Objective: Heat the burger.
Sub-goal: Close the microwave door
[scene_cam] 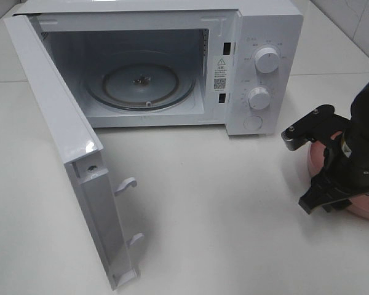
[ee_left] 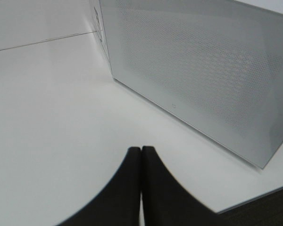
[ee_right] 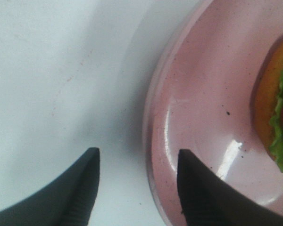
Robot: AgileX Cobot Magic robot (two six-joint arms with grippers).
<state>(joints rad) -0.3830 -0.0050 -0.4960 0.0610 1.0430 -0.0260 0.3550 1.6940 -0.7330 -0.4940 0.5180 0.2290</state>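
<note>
Burger (ee_right: 277, 117) on plate (ee_right: 203, 94); right claw (ee_right: 137, 165) open astride rim.

A white microwave (scene_cam: 172, 61) stands at the back of the pale worktop (scene_cam: 221, 215), its door (scene_cam: 67, 160) swung wide open toward the left of the overhead view. Inside, a round glass turntable (scene_cam: 141, 83) lies on the cavity floor. Two white knobs (scene_cam: 267, 60) sit one above the other on the control panel, with a round button below them. A pink plate (ee_right: 198, 117) rests on the worktop to the right of the microwave, well apart from it.
</note>
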